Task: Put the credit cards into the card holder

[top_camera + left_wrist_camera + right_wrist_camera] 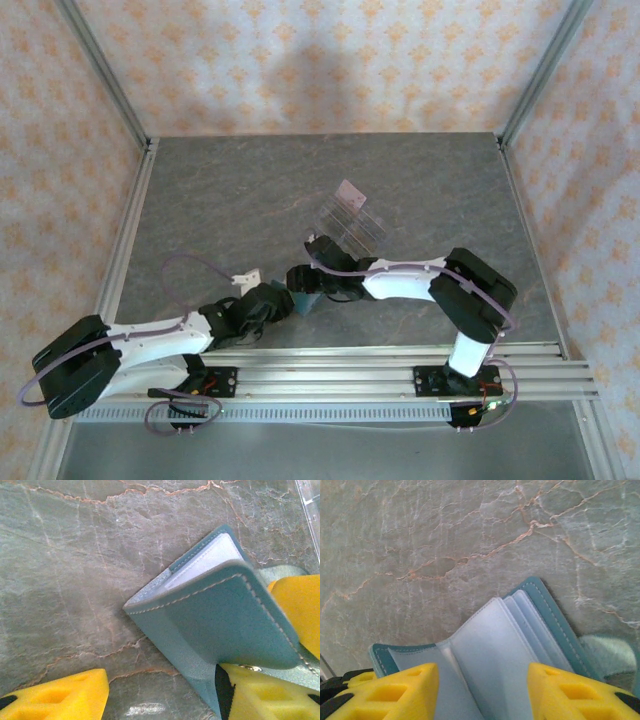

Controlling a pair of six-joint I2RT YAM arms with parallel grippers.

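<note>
Okay, the card holder lies open between my spread right fingers; my left fingers are spread too, gripping nothing. The pink card sits beyond it on the rack, nearer the right arm.

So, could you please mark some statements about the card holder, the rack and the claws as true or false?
1. The card holder is teal. True.
2. The card holder lies shut and flat. False: it is partly open and its pale inside shows.
3. A pale pink card is at the far end of the clear rack. True.
4. The right claw has its fingers pressed together. False: they stand well apart.
5. The table is plain white. False: it is grey and veined like marble.
</note>
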